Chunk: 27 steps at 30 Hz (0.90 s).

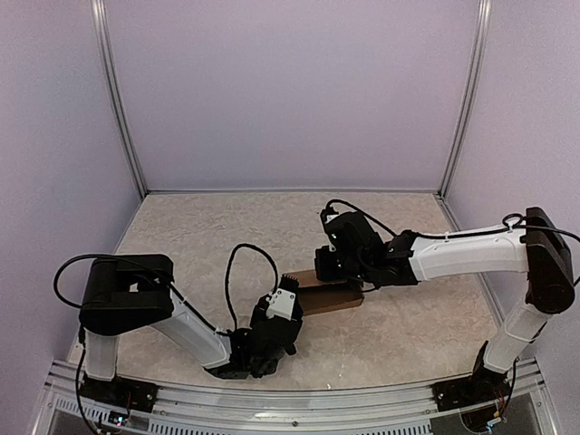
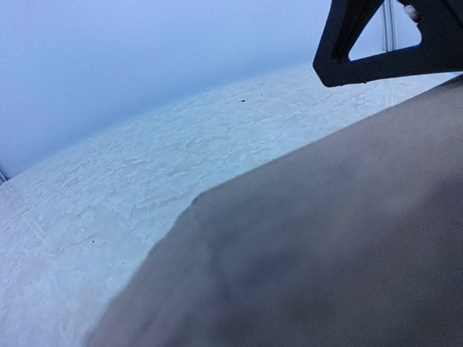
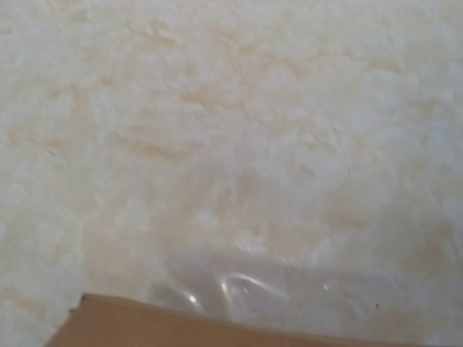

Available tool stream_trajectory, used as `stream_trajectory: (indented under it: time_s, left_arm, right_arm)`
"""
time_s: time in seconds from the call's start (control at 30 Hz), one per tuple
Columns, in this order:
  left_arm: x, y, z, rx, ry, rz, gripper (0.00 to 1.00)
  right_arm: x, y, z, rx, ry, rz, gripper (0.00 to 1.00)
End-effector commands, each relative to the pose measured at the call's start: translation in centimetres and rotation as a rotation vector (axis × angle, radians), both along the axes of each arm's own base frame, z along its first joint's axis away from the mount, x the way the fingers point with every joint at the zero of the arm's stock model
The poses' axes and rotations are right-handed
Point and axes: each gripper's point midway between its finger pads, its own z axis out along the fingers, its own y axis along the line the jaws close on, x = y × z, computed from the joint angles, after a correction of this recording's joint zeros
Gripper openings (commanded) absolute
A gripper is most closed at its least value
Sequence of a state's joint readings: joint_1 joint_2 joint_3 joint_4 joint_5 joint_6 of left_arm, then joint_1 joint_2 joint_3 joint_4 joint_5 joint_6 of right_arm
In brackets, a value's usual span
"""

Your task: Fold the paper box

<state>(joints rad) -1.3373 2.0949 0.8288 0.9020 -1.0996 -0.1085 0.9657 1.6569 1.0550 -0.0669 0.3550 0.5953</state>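
The paper box (image 1: 328, 295) is a slim brown carton lying on the table between the two grippers. My left gripper (image 1: 288, 306) is at its left end. In the left wrist view the box (image 2: 325, 253) fills the lower right, close and blurred, and hides my fingers, but it is not held in the jaws. My right gripper (image 1: 333, 269) is over the box's far side, touching or just above it. The right wrist view shows only a brown edge of the box (image 3: 181, 329) at the bottom and no clear fingers.
The mottled beige table top (image 1: 227, 227) is ringed by lilac walls with metal corner posts (image 1: 118, 100). A black cable (image 1: 249, 258) loops above the left arm. A black part of the right gripper (image 2: 383, 43) shows at the top right of the left wrist view.
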Motion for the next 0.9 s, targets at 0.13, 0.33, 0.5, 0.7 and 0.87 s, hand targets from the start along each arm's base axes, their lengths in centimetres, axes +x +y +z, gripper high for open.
stream_trajectory:
  time_s: [0.13,0.33,0.5,0.7,0.87]
  left_arm:
    - [-1.6,0.7,0.2,0.022,0.035,-0.043,0.71]
    - [-2.2,1.0,1.6,-0.032,0.055,-0.071,0.8]
    - [-3.0,1.6,2.7,-0.074,0.087,-0.114,0.86]
    - [-4.8,3.8,4.2,-0.112,0.119,-0.14,0.87]
    - [-5.9,4.8,5.8,-0.122,0.182,-0.204,0.85]
  right_arm:
    - [-0.2,-1.2,-3.9,-0.036,0.039,-0.048,0.01]
    - [-0.3,-1.8,-5.8,-0.072,0.051,-0.066,0.0]
    - [0.0,-1.6,-6.2,-0.064,0.043,-0.07,0.0]
    - [-0.1,-1.7,-7.3,-0.072,0.049,-0.068,0.0]
    - [-0.4,-1.9,-8.0,-0.063,0.036,-0.072,0.0]
